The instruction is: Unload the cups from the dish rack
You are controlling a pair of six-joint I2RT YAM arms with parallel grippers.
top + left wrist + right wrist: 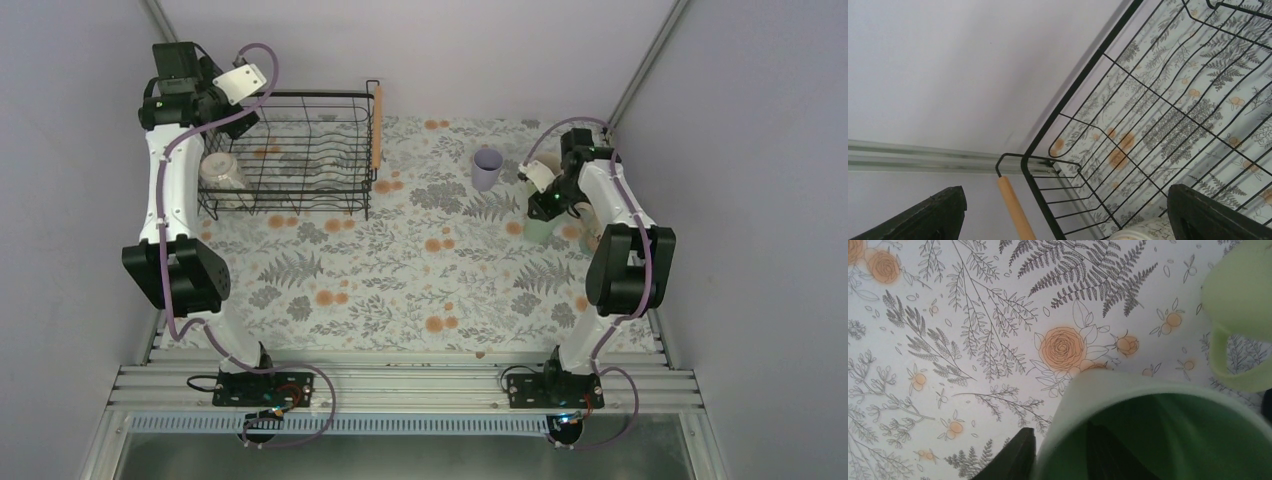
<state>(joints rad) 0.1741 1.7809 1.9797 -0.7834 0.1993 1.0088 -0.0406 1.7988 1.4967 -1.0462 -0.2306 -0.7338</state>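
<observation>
The black wire dish rack (300, 150) stands at the back left; its wooden handle (1015, 210) shows in the left wrist view. A beige patterned cup (222, 175) sits in its left end, and its rim (1148, 231) shows low in the left wrist view. My left gripper (235, 120) hangs open and empty over the rack's back-left corner, jaws wide apart (1068, 220). My right gripper (545, 205) is opening around the wall of a mint green cup (1168, 440), one finger (1008, 455) outside and one inside. A lavender cup (487, 168) stands on the table.
A light green mug (1243, 290) with its handle toward me stands close beside the mint cup. The floral tablecloth (400, 270) covers the table. Grey walls close in on both sides, and the left wall is close behind the rack.
</observation>
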